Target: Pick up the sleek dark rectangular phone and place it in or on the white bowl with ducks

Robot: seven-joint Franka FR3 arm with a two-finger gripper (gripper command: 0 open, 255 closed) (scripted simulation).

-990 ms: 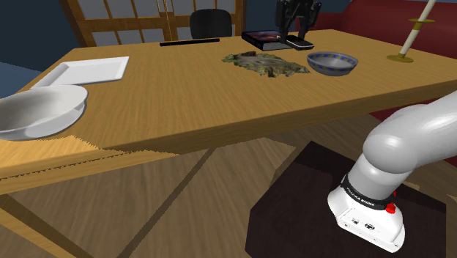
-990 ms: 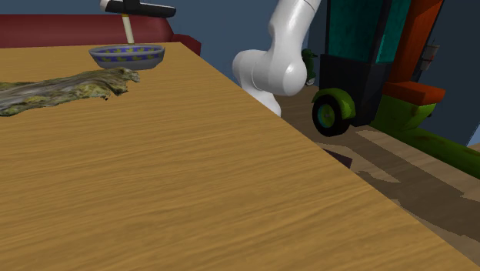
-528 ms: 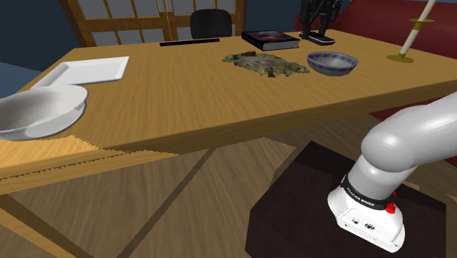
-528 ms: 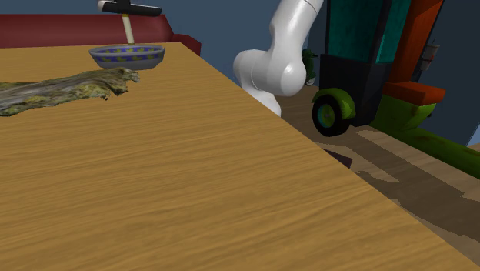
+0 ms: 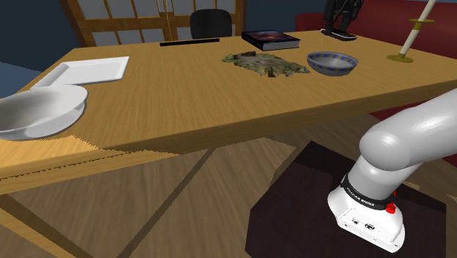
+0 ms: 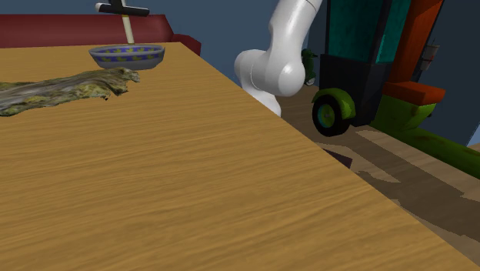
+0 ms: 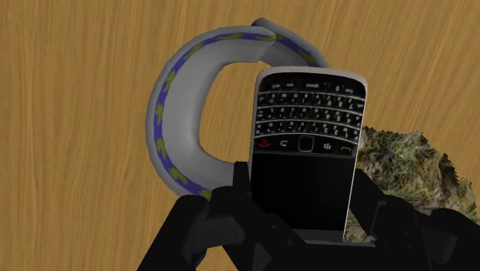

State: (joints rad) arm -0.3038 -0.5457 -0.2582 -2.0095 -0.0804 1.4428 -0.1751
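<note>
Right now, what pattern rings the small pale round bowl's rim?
The bowl carries a blue band with yellow-green marks, clearest in wrist view.

The table (image 5: 220,95) is grained wood with a soft sheen. The phone (image 7: 308,154) has a glossy black face and a silvery rim. The bowl (image 7: 181,115) looks smooth, the mottled clump (image 7: 408,165) rough.

I read phone (image 7: 308,150) as glossy black, silver edge, white key legends, one red key. Bowl (image 7: 181,115) pale grey, blue rim band with yellow-green marks. Gripper (image 7: 304,227) all black. Table (image 5: 183,95) honey wood grain. Clump (image 7: 408,165) mottled olive, tan. Book (image 5: 269,39) dark cover. Plate (image 5: 89,69) plain white. Sofa (image 6: 69,31) deep red.
</note>
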